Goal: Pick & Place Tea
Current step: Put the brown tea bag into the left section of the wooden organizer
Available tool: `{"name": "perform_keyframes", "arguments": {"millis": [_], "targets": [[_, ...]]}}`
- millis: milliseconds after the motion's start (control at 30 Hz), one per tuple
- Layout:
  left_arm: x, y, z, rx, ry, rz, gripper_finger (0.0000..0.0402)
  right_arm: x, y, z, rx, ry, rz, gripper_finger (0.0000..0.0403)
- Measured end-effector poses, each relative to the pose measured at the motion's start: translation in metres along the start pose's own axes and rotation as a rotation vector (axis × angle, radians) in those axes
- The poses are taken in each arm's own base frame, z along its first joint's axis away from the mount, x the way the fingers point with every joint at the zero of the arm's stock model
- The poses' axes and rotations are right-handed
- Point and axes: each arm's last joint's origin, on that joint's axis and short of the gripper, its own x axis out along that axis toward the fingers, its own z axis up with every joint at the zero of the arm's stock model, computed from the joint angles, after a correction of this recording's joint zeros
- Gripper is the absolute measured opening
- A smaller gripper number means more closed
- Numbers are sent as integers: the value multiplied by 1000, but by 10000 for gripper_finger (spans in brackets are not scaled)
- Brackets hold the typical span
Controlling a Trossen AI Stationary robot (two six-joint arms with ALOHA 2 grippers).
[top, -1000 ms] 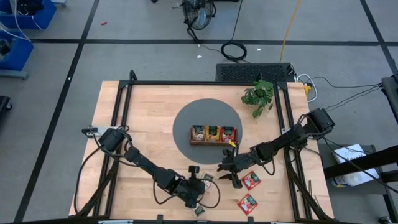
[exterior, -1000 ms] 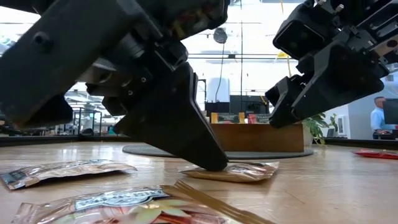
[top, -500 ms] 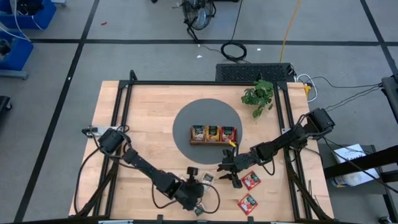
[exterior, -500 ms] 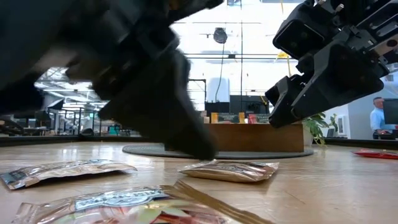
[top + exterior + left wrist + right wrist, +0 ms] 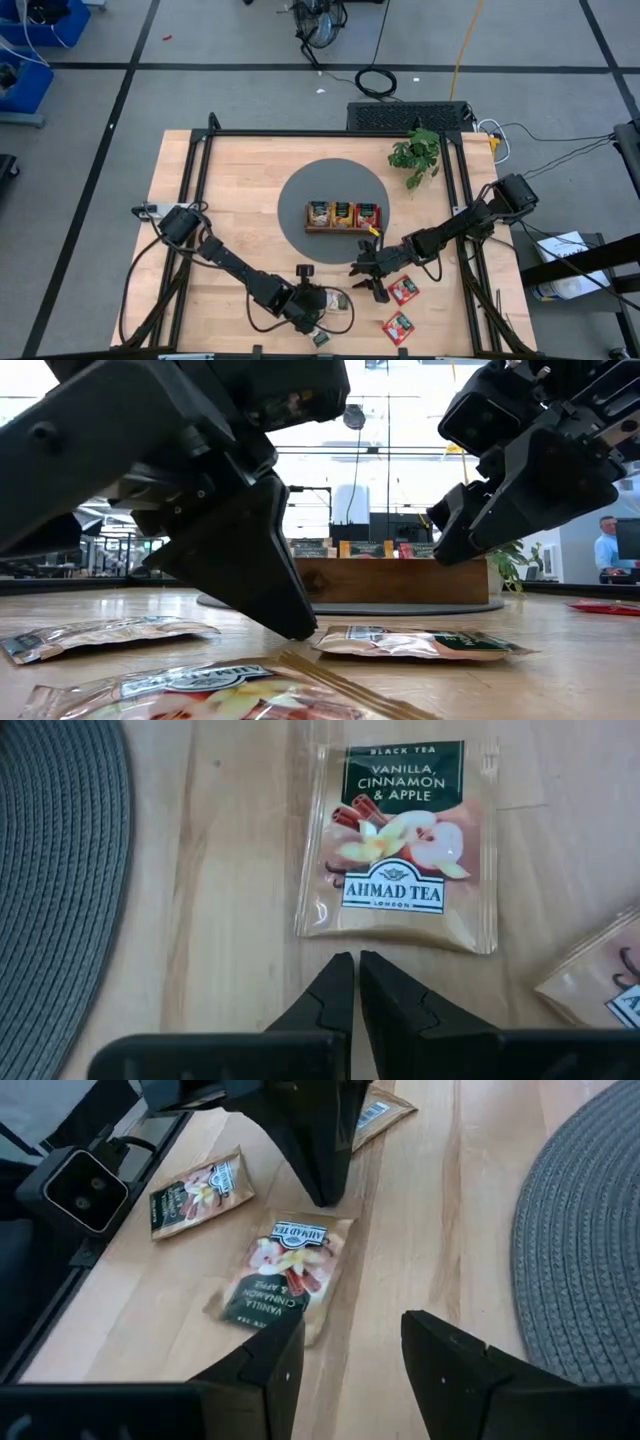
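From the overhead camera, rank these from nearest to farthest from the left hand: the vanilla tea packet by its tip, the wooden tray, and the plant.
1. Vanilla tea packet: just beside the left hand, at the table's near edge.
2. Wooden tray: on the grey mat at the table's middle.
3. Plant: at the table's far right corner.
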Motion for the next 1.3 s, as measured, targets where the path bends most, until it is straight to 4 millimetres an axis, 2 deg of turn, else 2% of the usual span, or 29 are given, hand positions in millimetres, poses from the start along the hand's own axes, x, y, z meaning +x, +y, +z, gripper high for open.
{"name": "perform_keyframes", "arguments": {"millis": [167,267,500,600,833,1067,1300], "targets": [[0,1,0,3,0,9,30,0,2,-1,9,25,72,157],[-6,-4,0,59,-28,41,30,0,3,-3,7,41,70,157],[-29,-30,16,159,-119,-31,30,0,11,-8,-22,80,95,157],[-30,-30,24,146,-172,-45,30,0,13,-9,-40,76,90,157],[-7,-9,24,88,-91,-63,30,0,13,-9,-41,72,91,157],[8,-1,18,6,-25,-65,30,-1,13,-11,-36,96,84,157],[22,5,17,-44,1,-85,30,-1,12,-16,43,160,85,157]]}}
